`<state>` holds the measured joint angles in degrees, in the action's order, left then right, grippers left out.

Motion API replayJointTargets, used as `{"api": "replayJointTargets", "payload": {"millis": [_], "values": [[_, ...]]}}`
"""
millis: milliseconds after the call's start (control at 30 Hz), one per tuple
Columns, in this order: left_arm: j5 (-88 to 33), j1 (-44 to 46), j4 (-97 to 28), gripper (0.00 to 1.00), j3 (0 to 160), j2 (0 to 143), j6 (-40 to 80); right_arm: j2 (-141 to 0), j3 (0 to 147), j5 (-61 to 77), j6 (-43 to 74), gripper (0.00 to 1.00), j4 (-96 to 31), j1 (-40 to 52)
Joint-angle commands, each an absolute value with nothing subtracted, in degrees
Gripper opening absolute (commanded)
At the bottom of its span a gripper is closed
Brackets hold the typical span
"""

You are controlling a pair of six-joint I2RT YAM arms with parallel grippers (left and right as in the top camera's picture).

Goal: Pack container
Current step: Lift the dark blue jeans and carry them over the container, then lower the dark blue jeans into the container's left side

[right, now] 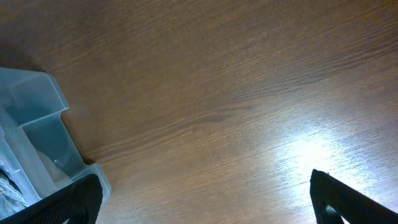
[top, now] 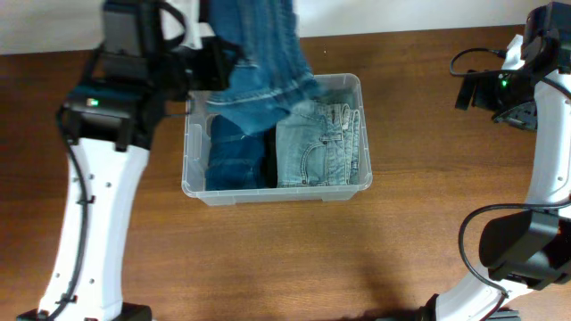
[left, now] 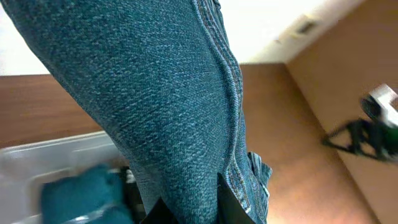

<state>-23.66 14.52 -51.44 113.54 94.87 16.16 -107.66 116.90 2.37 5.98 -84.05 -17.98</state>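
**Denim hanging over tub**

Left gripper (left: 189, 208) is clamped on mid-blue denim jeans (top: 263, 53), which drape over the back-left corner of the clear rectangular plastic container (top: 189, 156), mid-table. Inside are 2 items: dark blue folded jeans (top: 234, 160) left, light blue folded jeans (top: 321, 147) right. Right gripper (right: 205, 211) gapes wide with nothing in it, over the brown wooden table (right: 249, 93).

Robot lab, wooden table (top: 285, 259), white robot arm (top: 94, 214), plain white wall (top: 401, 13)
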Motion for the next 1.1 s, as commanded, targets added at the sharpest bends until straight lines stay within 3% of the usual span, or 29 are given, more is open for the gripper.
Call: {"api": "replayJointTargets", "payload": {"millis": [0,400,1067], "values": [[-25.71,17.17,-49.58,0.0,116.14,95.81,17.43,-107.2,117.21,1.87,6.0,0.98,-84.18,-18.02],[-24.75,21.28,-58.3,0.0,115.48,101.86,19.86,-107.2,117.21,1.87,6.0,0.99,-84.18,-18.02],[-2.76,21.21,-63.94,0.0,107.35,104.31,19.68,-107.2,117.21,1.87,6.0,0.99,-84.18,-18.02]]}}
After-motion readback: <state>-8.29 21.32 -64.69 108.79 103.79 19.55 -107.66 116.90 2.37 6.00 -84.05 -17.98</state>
